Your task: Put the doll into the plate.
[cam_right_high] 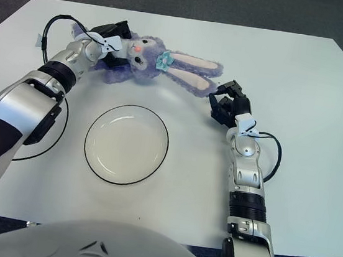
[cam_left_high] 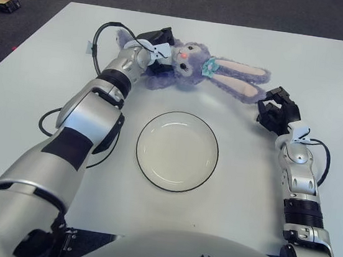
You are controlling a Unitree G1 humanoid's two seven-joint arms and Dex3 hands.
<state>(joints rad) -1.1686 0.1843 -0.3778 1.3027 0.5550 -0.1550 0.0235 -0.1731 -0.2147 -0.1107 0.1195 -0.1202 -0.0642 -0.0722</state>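
Softly stuffed and light, the doll [cam_left_high: 194, 68] lies on the worktop [cam_left_high: 329, 66] beyond the plate [cam_left_high: 177, 150], ears trailing right. We have our left robot hand [cam_left_high: 153, 51] clenched on its body; grip there, since ears flop. Our right robot hand [cam_left_high: 278, 113] sits curled, holding nothing, near the ear tips.

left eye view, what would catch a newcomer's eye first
The purple bunny doll at the far side of the white table, gripped at its body by the left robot hand. Nearer sits the empty plate, and the right robot hand shows beside the doll's ears.
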